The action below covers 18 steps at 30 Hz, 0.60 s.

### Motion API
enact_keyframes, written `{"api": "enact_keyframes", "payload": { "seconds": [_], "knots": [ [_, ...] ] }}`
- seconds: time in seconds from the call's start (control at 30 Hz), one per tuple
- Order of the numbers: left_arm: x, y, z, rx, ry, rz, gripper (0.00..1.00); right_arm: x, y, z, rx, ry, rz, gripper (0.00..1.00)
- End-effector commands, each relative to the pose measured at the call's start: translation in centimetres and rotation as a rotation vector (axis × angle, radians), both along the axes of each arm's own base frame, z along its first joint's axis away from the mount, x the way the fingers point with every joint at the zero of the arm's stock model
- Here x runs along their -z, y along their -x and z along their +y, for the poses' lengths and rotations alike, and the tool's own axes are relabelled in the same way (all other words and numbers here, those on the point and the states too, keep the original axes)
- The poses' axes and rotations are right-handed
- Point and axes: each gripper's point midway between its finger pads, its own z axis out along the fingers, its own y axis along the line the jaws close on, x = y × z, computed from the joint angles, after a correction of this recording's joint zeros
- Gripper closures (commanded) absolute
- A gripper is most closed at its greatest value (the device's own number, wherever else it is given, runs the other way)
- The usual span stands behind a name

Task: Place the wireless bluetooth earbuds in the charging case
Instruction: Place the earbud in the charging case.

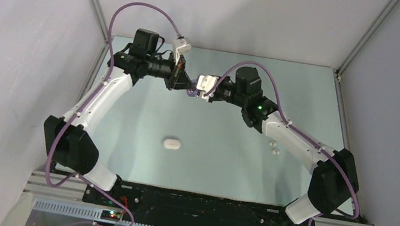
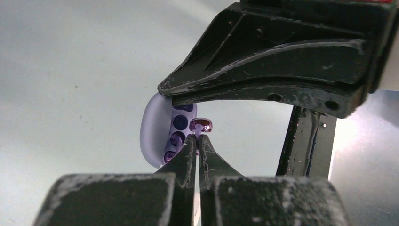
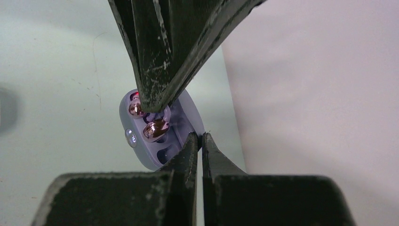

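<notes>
The left tool [image 2: 197,137] reaches over the far middle of the worktop [image 1: 214,164]. Its jaws are pressed together on the stem of a purple earbud [image 2: 201,125], which it holds right at the open face of the purple charging case [image 2: 153,136]. From the right wrist view a second purple earbud [image 3: 136,108] shows in the case's recessed face, just beside the left tool's tip; whether it is fully seated cannot be told. A small light glows on the case's face below it. The case is off the worktop, tilted on its side between the two tools, its open face turned toward the left tool. A closed white charging case [image 1: 171,143] lies flat near the middle of the worktop, a little toward the near edge and well apart from both tools. The right tool [image 3: 198,137] meets the purple case from the other side, jaws clamped on its thin rim. Further right, two white earbuds [image 1: 271,144] [image 1: 276,152] lie close together on the worktop toward its right edge, just beside the right arm.
</notes>
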Motion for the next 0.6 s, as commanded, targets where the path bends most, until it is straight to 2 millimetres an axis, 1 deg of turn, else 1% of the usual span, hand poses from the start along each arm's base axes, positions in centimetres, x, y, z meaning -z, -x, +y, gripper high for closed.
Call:
{"api": "enact_keyframes", "payload": {
  "seconds": [0.0, 0.3, 0.47, 0.57],
  "knots": [
    [-0.9, -0.5, -0.4, 0.006, -0.013, -0.055, 1.0, -3.9, 1.0, 0.3, -0.031, -0.068, -0.089, 1.0],
    [-0.7, -1.3, -1.0, -0.016, -0.041, -0.098, 1.0, -4.0, 1.6, 0.6, -0.045, -0.069, -0.08, 1.0],
    [-1.1, -1.6, -1.0, -0.036, -0.039, -0.129, 1.0, -3.8, 1.7, 0.6, -0.043, -0.073, -0.063, 1.0],
    [-1.8, -1.5, -1.3, -0.029, -0.013, -0.165, 1.0, -3.7, 1.8, 0.5, -0.041, -0.073, -0.051, 1.0]
  ]
}}
